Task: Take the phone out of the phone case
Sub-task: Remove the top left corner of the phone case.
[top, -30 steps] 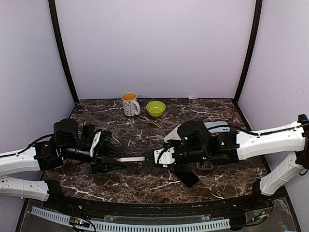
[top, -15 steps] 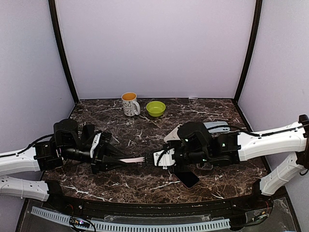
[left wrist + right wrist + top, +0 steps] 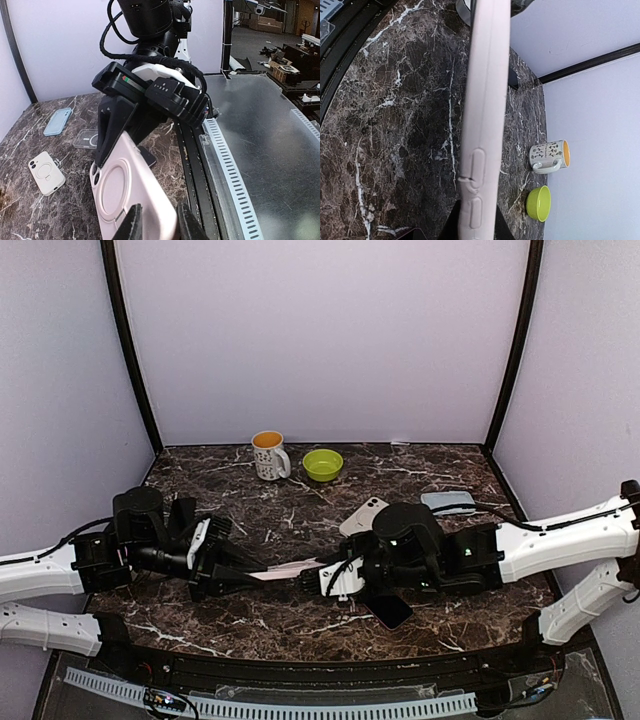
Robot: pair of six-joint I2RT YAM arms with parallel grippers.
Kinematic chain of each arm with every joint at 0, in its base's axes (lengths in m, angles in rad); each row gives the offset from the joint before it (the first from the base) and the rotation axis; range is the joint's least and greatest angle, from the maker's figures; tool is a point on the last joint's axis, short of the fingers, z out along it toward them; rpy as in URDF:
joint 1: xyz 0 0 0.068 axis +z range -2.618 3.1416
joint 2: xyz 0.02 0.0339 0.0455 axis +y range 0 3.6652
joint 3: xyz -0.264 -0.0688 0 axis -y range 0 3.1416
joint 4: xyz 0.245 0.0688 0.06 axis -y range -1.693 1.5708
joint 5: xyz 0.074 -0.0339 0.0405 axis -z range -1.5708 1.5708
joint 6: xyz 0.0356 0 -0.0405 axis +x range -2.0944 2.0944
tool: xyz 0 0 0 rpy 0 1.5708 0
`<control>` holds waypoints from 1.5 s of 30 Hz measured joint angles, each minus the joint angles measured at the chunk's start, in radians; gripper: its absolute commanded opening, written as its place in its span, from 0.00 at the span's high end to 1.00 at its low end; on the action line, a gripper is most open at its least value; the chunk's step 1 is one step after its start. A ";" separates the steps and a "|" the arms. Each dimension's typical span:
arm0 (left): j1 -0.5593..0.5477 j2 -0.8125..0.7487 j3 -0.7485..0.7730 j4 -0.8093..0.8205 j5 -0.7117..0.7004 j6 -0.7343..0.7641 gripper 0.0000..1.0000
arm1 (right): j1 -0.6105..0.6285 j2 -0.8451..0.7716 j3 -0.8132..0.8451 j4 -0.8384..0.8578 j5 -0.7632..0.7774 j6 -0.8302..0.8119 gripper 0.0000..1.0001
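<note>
We could read no writing; the print on the mug (image 3: 268, 454) was too small. Both arms reached level toward each other over the table (image 3: 290, 520). The pink phone case (image 3: 285, 569) hung off the marble between them. The left gripper (image 3: 243, 578) pinched one end and the right gripper (image 3: 316, 578) clamped the other. A dark phone (image 3: 391, 611) lay near the front edge, and a white case (image 3: 363, 514) lay behind.

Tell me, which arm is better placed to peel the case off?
Probably left: the left tool pinches one end of the pink case while the right tool clamps the other, anchoring it.
</note>
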 measured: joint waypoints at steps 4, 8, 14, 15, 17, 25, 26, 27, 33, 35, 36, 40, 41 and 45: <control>0.000 0.007 0.000 0.000 0.012 0.013 0.76 | 0.011 -0.008 -0.017 0.025 0.028 -0.036 1.00; 0.000 0.012 0.000 0.000 0.021 0.023 0.76 | 0.017 -0.010 -0.024 0.040 0.047 -0.068 1.00; 0.000 0.019 0.007 -0.008 0.037 0.026 0.76 | 0.020 -0.014 -0.028 0.048 0.051 -0.100 1.00; 0.000 0.023 0.008 -0.010 0.039 0.026 0.76 | 0.021 -0.015 -0.028 0.048 0.053 -0.103 1.00; 0.000 0.031 0.010 -0.017 0.045 0.026 0.76 | 0.023 -0.015 -0.034 0.048 0.055 -0.109 1.00; -0.003 0.085 0.041 -0.058 0.077 0.032 0.77 | 0.042 -0.038 -0.086 0.076 0.072 -0.119 1.00; -0.003 0.092 0.044 -0.059 0.081 0.032 0.77 | 0.043 -0.041 -0.090 0.078 0.077 -0.123 1.00; -0.003 0.098 0.048 -0.062 0.086 0.033 0.77 | 0.045 -0.043 -0.094 0.082 0.082 -0.131 1.00; -0.003 0.147 0.075 -0.079 0.110 0.033 0.76 | 0.051 -0.048 -0.142 0.157 0.121 -0.175 1.00; -0.002 0.160 0.080 -0.085 0.114 0.033 0.76 | 0.051 -0.048 -0.155 0.175 0.130 -0.191 1.00; -0.002 0.167 0.084 -0.090 0.116 0.033 0.76 | 0.051 -0.048 -0.159 0.180 0.135 -0.200 1.00; -0.002 0.173 0.088 -0.095 0.118 0.033 0.76 | 0.052 -0.048 -0.164 0.191 0.143 -0.220 1.00; -0.001 0.173 0.090 -0.099 0.120 0.032 0.76 | 0.053 -0.048 -0.165 0.195 0.145 -0.224 1.00; 0.002 0.190 0.111 -0.129 0.135 0.025 0.75 | 0.059 -0.048 -0.176 0.220 0.155 -0.235 1.00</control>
